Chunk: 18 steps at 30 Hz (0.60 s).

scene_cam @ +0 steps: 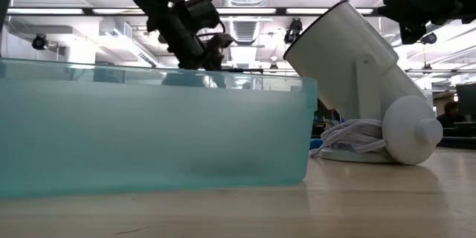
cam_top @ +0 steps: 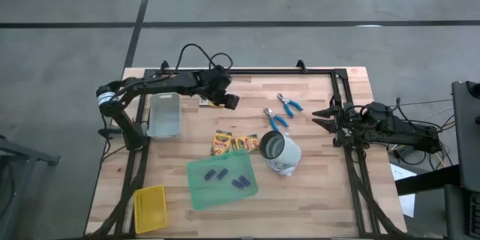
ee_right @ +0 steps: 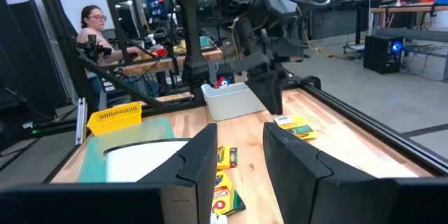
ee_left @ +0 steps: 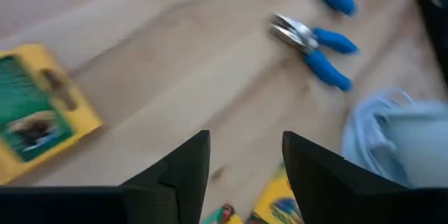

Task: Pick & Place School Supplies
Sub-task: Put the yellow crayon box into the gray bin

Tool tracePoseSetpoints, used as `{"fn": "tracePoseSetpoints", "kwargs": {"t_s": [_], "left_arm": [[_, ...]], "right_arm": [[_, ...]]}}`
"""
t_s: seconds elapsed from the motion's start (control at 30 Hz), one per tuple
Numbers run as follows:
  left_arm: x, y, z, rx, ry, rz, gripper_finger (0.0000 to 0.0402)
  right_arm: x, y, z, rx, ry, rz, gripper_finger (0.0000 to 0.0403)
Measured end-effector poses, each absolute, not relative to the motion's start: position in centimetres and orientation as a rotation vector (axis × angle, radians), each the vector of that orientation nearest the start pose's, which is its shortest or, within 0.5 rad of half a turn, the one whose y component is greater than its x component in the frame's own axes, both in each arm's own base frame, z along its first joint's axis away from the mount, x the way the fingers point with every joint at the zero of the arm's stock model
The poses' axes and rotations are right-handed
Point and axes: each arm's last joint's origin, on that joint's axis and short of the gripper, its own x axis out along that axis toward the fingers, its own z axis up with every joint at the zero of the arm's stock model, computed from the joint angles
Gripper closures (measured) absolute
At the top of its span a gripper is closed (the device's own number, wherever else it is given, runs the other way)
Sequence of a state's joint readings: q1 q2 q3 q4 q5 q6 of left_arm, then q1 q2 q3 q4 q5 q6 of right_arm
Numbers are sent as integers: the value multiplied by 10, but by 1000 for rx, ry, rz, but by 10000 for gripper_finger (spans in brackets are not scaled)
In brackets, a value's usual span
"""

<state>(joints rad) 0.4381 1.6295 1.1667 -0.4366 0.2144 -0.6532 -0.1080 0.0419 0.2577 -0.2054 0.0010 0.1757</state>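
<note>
Left pincer [cam_top: 231,101], fingers apart, hangs over the pale planked wooden tabletop [cam_top: 322,187], seemingly empty; a boxy yellow-and-green crayon box [ee_left: 38,112] lies nearby.

The table [cam_top: 322,187] is pale wood planks with a smooth matt finish. The pliers [ee_left: 311,45] have shiny metal tips and blue rubbery-looking handles. The crayon box [ee_left: 38,112] looks like printed card. The bin [scene_cam: 149,134] is frosted translucent plastic; the lamp [scene_cam: 357,67], smooth white plastic.

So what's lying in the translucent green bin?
Four small purple-blue oblong pieces rest in the green bin, two toward its middle and two nearer the white desk lamp. Whether anything lies beneath the bin cannot be told.
</note>
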Motion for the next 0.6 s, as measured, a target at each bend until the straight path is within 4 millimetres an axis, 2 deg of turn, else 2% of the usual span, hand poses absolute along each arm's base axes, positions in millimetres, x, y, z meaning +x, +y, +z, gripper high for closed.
{"fn": "tracePoseSetpoints", "kwargs": {"t_s": [0.23, 0.6], "left_arm": [[317, 129, 238, -833, 786, 304, 218], [322, 114, 237, -768, 809, 253, 218]], "right_arm": [[79, -9, 227, 175, -20, -108, 289], [79, -9, 227, 175, -20, -108, 289]]}}
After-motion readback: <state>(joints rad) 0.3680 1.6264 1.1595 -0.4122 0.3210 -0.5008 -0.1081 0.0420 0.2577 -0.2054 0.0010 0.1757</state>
